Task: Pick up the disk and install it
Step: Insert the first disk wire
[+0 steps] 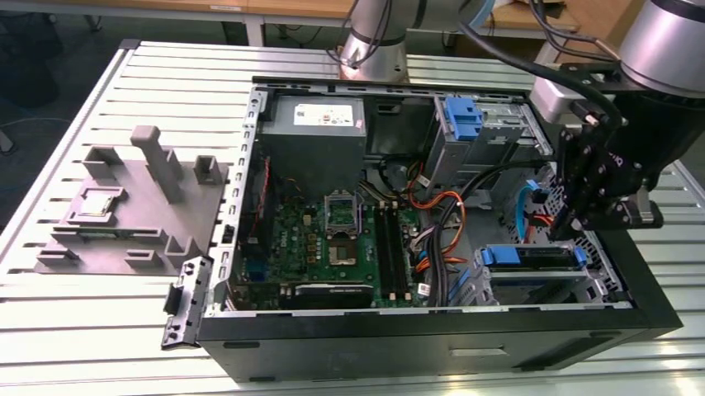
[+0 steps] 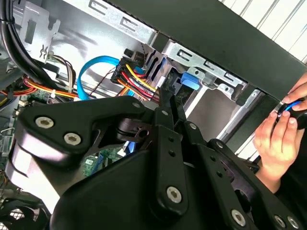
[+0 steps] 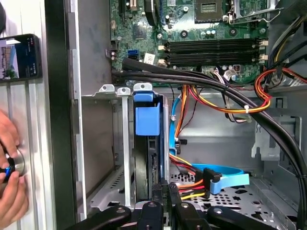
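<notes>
Your gripper (image 1: 575, 216) hangs over the right side of the open computer case (image 1: 441, 330) in the exterior view, just above the drive bay. In the first wrist view the disk (image 3: 146, 158) stands on edge in that bay, its blue bracket (image 3: 147, 115) uppermost, and the black fingers (image 3: 160, 191) sit pinched together right at its edge; whether they clasp it you cannot tell. A person's hand (image 2: 278, 139) rests outside the case wall in the second wrist view.
</notes>
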